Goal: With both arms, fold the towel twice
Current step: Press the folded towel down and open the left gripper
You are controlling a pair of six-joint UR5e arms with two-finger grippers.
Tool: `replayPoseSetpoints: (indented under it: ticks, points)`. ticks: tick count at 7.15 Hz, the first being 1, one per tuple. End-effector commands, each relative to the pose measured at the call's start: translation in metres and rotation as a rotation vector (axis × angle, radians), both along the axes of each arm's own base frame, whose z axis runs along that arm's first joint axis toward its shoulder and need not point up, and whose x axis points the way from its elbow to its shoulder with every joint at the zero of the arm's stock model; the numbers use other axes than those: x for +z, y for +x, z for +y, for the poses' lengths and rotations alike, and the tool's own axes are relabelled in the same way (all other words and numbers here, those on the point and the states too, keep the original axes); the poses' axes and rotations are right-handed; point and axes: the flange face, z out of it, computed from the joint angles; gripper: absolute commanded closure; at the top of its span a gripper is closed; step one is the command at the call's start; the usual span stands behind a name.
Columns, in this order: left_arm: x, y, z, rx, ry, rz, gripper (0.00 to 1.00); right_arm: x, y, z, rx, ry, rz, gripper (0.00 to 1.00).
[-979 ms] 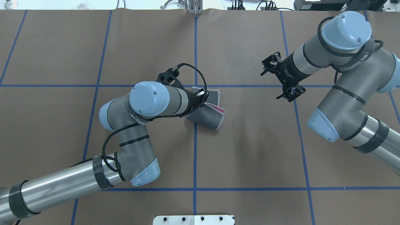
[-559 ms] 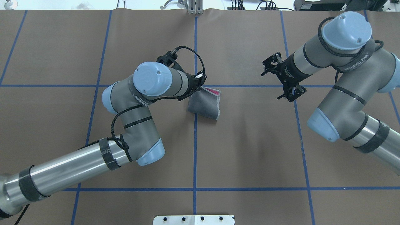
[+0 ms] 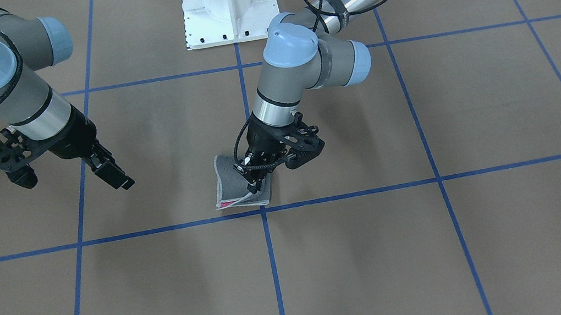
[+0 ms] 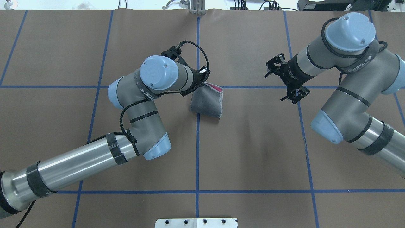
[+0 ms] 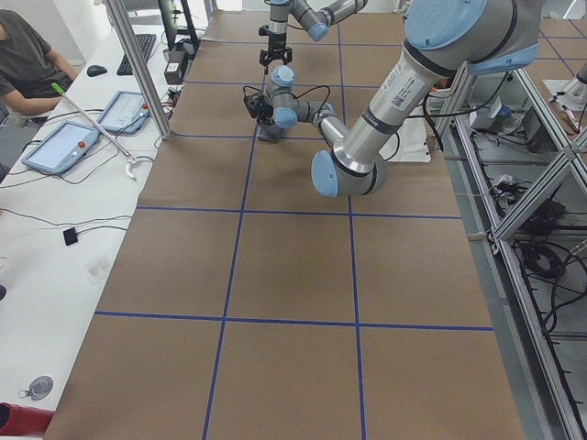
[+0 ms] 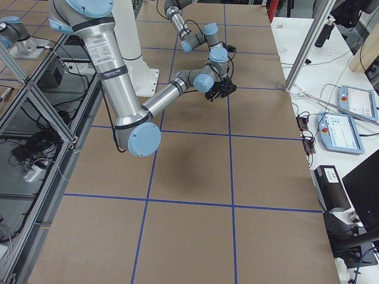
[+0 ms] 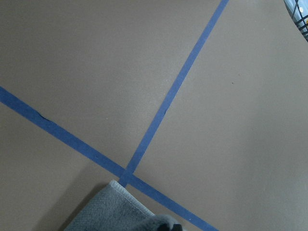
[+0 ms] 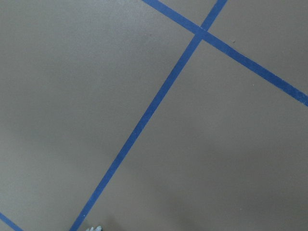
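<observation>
Left gripper [image 3: 254,184] holds one side of the towel [image 4: 207,103] up above the table, its two fingers drawn together on the cloth's far edge; in the overhead view that grip sits at about 11 o'clock on the towel, mostly hidden under the wrist. The towel is folded into a small, slightly skewed pad, dark grey face outward. A thin sliver of pink shows along the edge by the fingers, and the pale stitched border runs down the 3 o'clock side. It is over the brown table [image 4: 253,152], just at 5 o'clock from the crossing of two blue tape lines [image 4: 198,87]. The left wrist camera sees one grey corner of it touching that crossing.

Seen from overhead, the left arm [image 4: 79,164] runs off toward 8 o'clock. At 3 o'clock from the towel, well apart from it, the right gripper [image 4: 268,68] hangs above bare table with its fingers spread and nothing between them. The right arm [image 4: 348,88] leads away toward 4 o'clock. The white pedestal base [image 4: 196,222] sits at 6 o'clock, at the table's near edge.
</observation>
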Motion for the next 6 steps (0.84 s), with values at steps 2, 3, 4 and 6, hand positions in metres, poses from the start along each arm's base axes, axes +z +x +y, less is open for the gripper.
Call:
replayPoseSetpoints:
  ticks: [2, 3, 4, 6]
  points:
    - [0.015, 0.007, -0.005, -0.001, 0.002, 0.003, 0.67, -0.001, 0.0, 0.0, 0.002, 0.003, 0.0, 0.0]
    - [0.017, 0.008, -0.006, -0.001, -0.001, -0.001, 0.41, -0.002, -0.001, 0.0, 0.002, 0.004, 0.001, 0.0]
    - [0.021, 0.008, -0.006, 0.0, -0.003, -0.007, 0.26, -0.003, -0.001, 0.0, 0.002, 0.005, 0.0, 0.0]
    - [0.006, 0.009, 0.005, 0.01, 0.001, 0.023, 0.25, -0.004, -0.002, 0.0, 0.002, 0.006, -0.001, 0.0]
